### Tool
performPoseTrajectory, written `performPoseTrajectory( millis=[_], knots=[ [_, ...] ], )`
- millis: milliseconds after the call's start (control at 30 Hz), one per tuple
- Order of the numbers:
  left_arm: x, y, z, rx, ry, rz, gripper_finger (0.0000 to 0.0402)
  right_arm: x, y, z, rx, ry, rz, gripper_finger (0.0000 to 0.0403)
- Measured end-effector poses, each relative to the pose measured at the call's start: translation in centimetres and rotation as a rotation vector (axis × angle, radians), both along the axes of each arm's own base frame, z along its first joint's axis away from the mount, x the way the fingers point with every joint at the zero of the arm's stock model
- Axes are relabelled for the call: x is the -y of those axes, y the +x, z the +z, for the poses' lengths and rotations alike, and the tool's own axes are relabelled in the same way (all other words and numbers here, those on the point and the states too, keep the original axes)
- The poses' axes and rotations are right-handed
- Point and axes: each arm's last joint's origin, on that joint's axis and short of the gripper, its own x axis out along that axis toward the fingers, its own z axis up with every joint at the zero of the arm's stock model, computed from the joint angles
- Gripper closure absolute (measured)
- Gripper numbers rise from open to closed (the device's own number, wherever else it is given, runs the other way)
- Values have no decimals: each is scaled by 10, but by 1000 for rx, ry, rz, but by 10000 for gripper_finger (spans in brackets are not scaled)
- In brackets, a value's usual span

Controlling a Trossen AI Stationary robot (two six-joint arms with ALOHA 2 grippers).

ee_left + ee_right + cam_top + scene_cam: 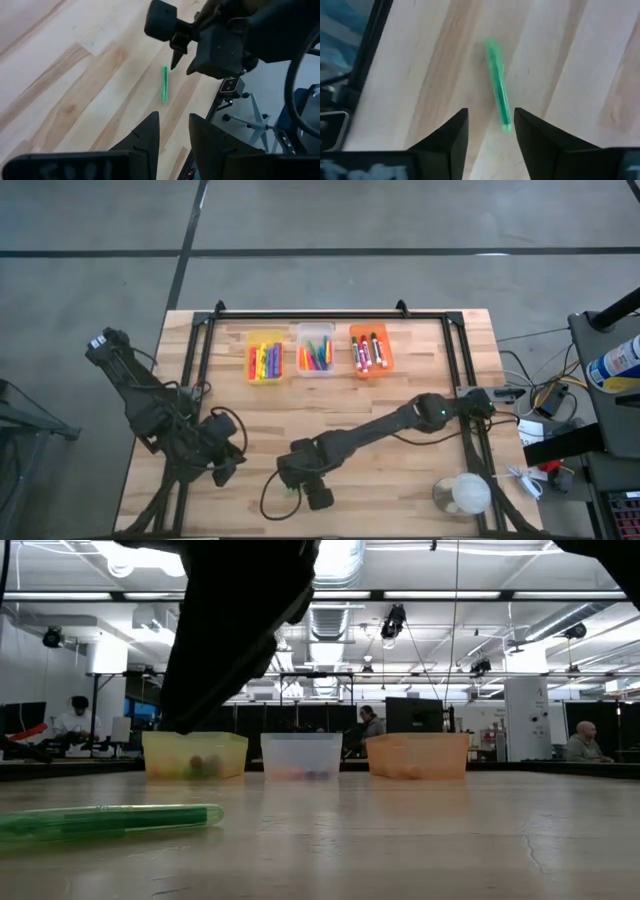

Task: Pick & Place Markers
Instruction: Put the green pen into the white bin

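Observation:
One green marker [498, 85] lies flat on the wooden table near its front edge; it also shows in the high view [290, 492], the low view [110, 820] and the left wrist view [164, 84]. My right gripper [490, 125] is open just above it, fingers pointing down, with the marker's near end between the fingertips and not touching them. My left gripper [225, 458] is open and empty at the near left. Other markers lie in the yellow bin [265, 358], the clear bin [315, 352] and the orange bin [371, 350] at the far side.
A black frame rail [330, 315] runs around the table, just behind the bins. A clear round object [462, 495] stands at the near right corner. Cables lie off the table's right edge. Bare wood lies between the bins and the grippers.

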Motion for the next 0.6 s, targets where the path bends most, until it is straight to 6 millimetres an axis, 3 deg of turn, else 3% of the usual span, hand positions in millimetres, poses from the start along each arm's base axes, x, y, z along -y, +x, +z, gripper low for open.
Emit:
performPoseTrajectory(
  millis=[300, 600],
  knots=[
    [0, 0, 0, 1, 7, -9, 303, 3, 4, -30, -13, -44, 30, 253],
    [0, 0, 0, 0, 6, -10, 303, 4, 5, -47, -27, -100, 25, 303]
  ],
)
